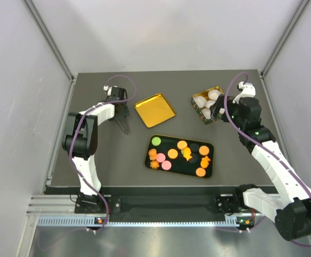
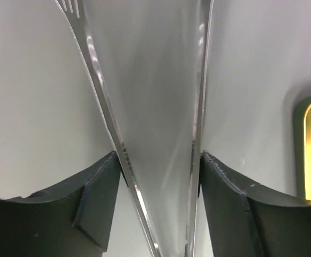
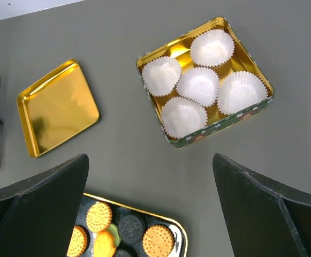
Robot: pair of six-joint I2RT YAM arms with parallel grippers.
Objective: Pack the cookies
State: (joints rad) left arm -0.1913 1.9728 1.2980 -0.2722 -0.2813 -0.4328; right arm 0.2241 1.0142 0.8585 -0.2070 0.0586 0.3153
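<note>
The cookies (image 1: 172,153) lie in a black gold-rimmed tray (image 1: 210,145) at the table's middle. They are orange discs, a green one (image 1: 156,141), pink ones and orange flower shapes. Some also show in the right wrist view (image 3: 158,240). My left gripper (image 1: 120,110) is closing on metal tongs (image 1: 124,126), left of the gold lid; in its wrist view (image 2: 158,155) both fingers press the tongs' arms (image 2: 107,107). My right gripper (image 1: 223,113) is open and empty (image 3: 150,160), hovering by the tin (image 1: 197,97).
The green-sided gold tin (image 3: 219,127) holds several white paper cups (image 3: 198,85), all empty. A gold square lid (image 1: 155,110) lies left of it, also in the right wrist view (image 3: 56,107). Grey walls stand on three sides.
</note>
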